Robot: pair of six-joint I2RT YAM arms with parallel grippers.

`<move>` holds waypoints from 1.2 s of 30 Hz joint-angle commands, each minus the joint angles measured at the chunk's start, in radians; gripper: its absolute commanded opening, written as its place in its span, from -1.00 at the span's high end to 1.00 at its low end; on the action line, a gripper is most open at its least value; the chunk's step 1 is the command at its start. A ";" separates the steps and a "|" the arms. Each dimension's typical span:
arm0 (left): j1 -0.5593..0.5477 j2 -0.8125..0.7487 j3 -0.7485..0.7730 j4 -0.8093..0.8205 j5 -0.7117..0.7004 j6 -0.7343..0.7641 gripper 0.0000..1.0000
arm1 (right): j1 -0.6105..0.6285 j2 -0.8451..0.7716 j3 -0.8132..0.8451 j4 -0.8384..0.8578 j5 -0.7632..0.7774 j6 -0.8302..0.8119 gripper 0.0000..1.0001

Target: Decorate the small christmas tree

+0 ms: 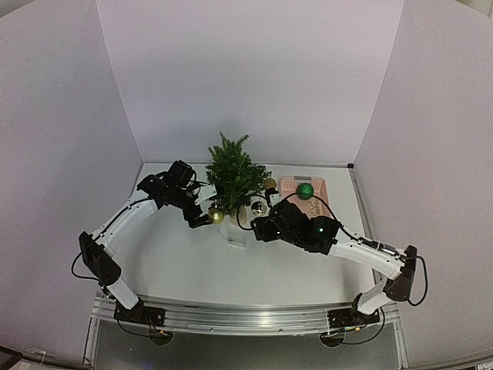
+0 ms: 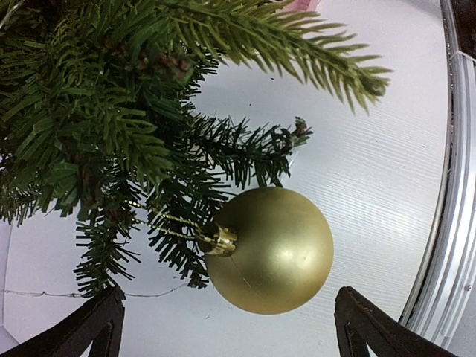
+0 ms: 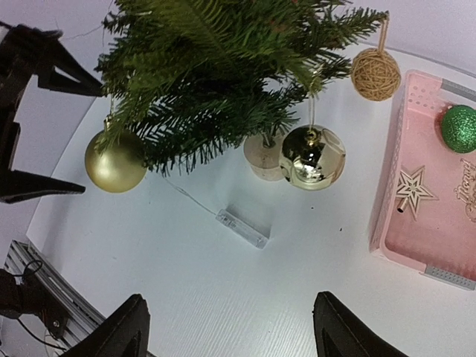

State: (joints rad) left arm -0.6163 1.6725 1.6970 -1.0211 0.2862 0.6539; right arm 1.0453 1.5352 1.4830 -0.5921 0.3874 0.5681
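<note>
White table (image 1: pixel 177 262): one small christmas tree (image 1: pixel 233 173), three baubles (image 3: pixel 115 165) (image 3: pixel 313 157) (image 3: pixel 375 74) hung; left pincer (image 2: pixel 229 294), right pincer (image 3: pixel 230 297) both spread.

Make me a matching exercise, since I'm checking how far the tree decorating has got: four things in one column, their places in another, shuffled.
Things
1. matte gold ball
2. green ball
3. clear box
4. twine ball

Places
A. lying in the basket
B. flat on the table, near the pot
C. hanging on the tree, by the left gripper
D. hanging just outside the basket

Pairs: 1-C, 2-A, 3-B, 4-D
</note>
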 commanded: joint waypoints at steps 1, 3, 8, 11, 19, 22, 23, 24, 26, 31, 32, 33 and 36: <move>0.000 -0.037 0.002 0.018 0.016 -0.014 -0.97 | -0.029 -0.052 0.005 0.005 0.024 0.038 -0.47; 0.000 -0.043 0.001 0.018 0.020 -0.017 -0.97 | -0.030 -0.054 0.008 0.005 0.022 0.037 -0.47; 0.000 -0.059 0.000 0.013 0.022 -0.016 -0.97 | -0.048 -0.066 -0.005 -0.003 0.035 0.058 -0.47; 0.001 -0.075 0.013 0.014 0.029 -0.024 -0.97 | -0.091 -0.065 -0.004 -0.050 0.050 0.101 -0.46; 0.030 -0.171 0.029 0.072 0.090 -0.108 -0.98 | -0.272 -0.075 -0.023 -0.149 0.087 0.140 -0.39; 0.052 -0.194 0.022 0.083 0.095 -0.144 -0.98 | -0.362 -0.036 -0.015 -0.153 0.055 0.080 -0.40; 0.059 -0.200 0.017 0.084 0.093 -0.150 -0.98 | -0.390 -0.011 -0.004 -0.154 0.041 0.055 -0.41; 0.068 -0.206 0.009 0.087 0.092 -0.158 -0.98 | -0.425 0.019 0.011 -0.155 0.029 0.015 -0.44; 0.089 -0.216 -0.010 0.095 0.092 -0.172 -0.98 | -0.475 0.081 0.043 -0.156 0.008 -0.044 -0.49; 0.156 -0.223 -0.041 0.109 0.108 -0.196 -0.98 | -0.577 0.285 0.163 -0.160 -0.015 -0.165 -0.57; 0.162 -0.222 -0.045 0.108 0.107 -0.195 -0.98 | -0.587 0.324 0.191 -0.160 -0.015 -0.186 -0.57; 0.168 -0.221 -0.050 0.108 0.107 -0.193 -0.98 | -0.596 0.367 0.224 -0.160 -0.016 -0.210 -0.57; 0.178 -0.215 -0.067 0.110 0.104 -0.189 -0.97 | -0.622 0.504 0.338 -0.162 -0.005 -0.273 -0.58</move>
State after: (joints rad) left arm -0.4507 1.4689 1.6479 -0.9368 0.3737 0.4911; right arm 0.4506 1.9033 1.6776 -0.7438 0.3879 0.4219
